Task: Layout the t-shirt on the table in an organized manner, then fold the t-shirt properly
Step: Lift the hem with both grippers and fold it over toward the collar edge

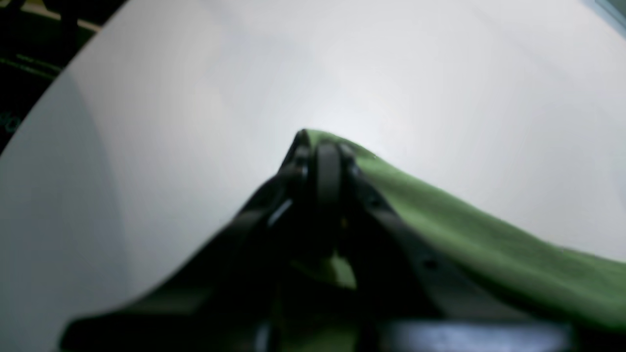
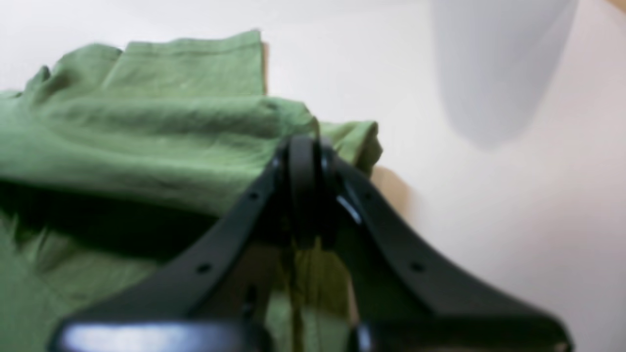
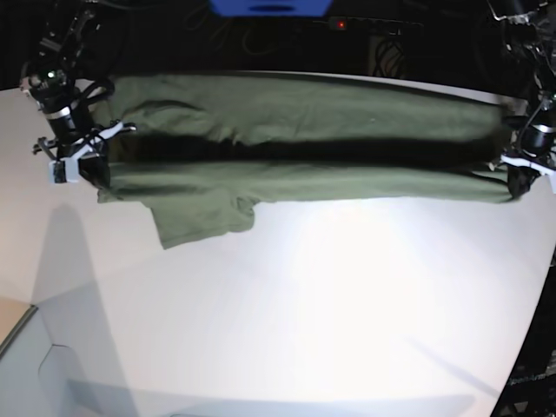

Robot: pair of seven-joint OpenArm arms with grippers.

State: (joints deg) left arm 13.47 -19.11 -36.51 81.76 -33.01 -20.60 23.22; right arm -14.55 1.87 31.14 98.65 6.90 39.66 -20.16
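Mostly smooth olive t-shirt (image 3: 295, 148), soft folds, glossy white table (image 3: 304, 295)

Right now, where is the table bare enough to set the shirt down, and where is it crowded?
Bare: the broad near part of the table, below the t-shirt. Crowded: the far strip, where the shirt stretches between the right end effector and the left end effector, both shut on it.

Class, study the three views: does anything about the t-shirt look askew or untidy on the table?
Yes. The t-shirt is stretched between both pincers, but one sleeve flops out crooked from the near edge by the right pincer, and a dark sagging fold runs along the middle.
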